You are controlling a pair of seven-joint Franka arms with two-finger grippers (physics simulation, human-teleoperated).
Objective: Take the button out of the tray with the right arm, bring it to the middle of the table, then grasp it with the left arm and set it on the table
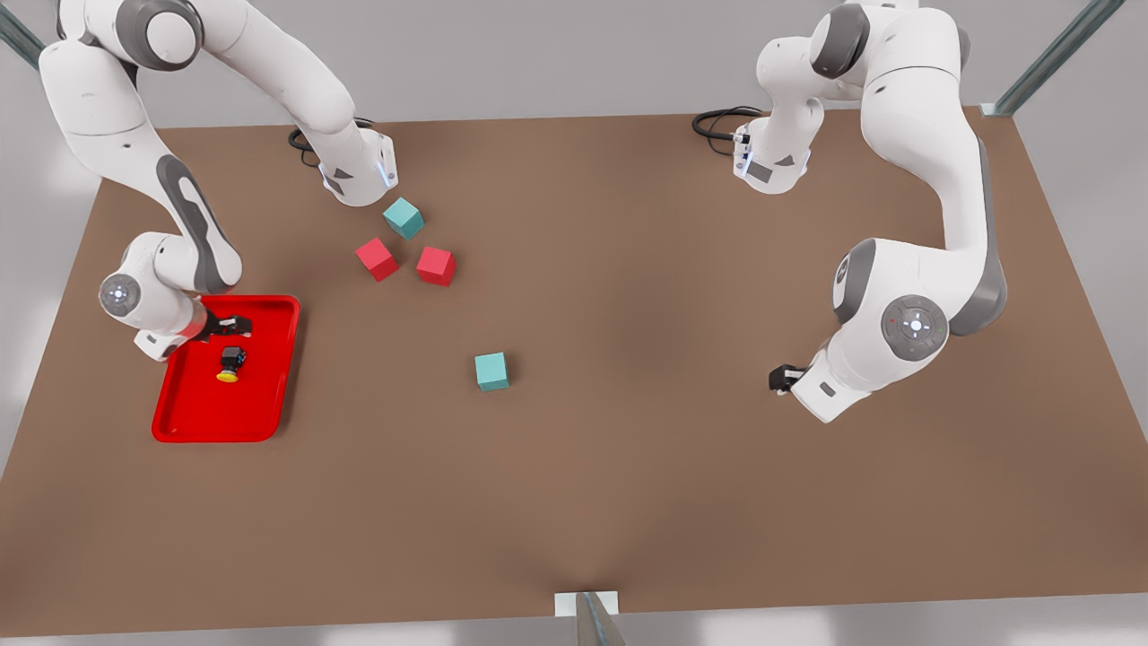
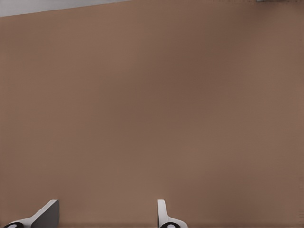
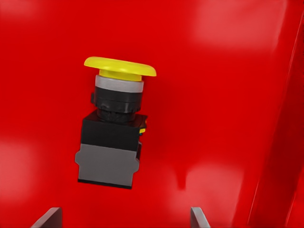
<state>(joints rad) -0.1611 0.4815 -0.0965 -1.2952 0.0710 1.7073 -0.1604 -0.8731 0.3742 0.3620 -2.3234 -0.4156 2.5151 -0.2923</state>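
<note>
The button [image 1: 230, 363] lies on its side in the red tray [image 1: 193, 413] near the table's edge on the front view's left. Its yellow cap points toward the front edge. My right gripper [image 1: 231, 325] hangs open over the tray, just behind the button and not touching it. In the right wrist view the button [image 3: 114, 128] lies on the tray [image 3: 228, 57] ahead of the right gripper [image 3: 126, 219], outside its spread fingertips [image 3: 53, 217]. My left gripper [image 1: 778, 378] waits open above bare table [image 1: 628, 449] on the front view's right. The left wrist view shows the left gripper [image 2: 107, 217] with nothing between its fingers.
A teal cube [image 1: 403, 217] and two red cubes [image 1: 376, 258] [image 1: 436, 266] sit behind and to the right of the tray. Another teal cube [image 1: 491, 371] stands near the table's middle. Black cables [image 1: 717, 121] lie at the back edge.
</note>
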